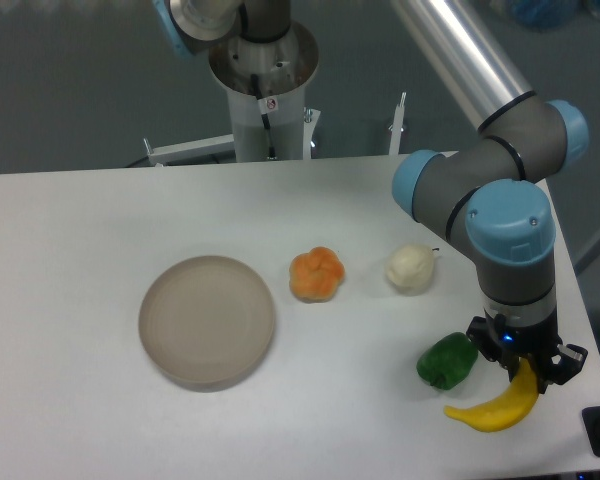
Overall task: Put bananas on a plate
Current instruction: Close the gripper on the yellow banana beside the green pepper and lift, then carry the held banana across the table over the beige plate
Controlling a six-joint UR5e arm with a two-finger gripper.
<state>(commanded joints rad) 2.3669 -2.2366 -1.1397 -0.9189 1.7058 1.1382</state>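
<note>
The yellow banana (pixel 492 410) is over the front right of the white table, curving up to the right. My gripper (pixel 528 372) is over the banana's upper right end, with its dark fingers (pixel 554 375) close against both sides of that end, so it looks shut on the banana. The banana is held well above the table surface. The beige-grey plate (pixel 208 320) sits empty at the left centre of the table, far to the left of the gripper.
A green bell pepper (pixel 447 360) sits just left of the gripper. An orange fruit (pixel 317 274) and a white round item (pixel 411 268) lie between plate and arm. The table's right and front edges are close to the banana.
</note>
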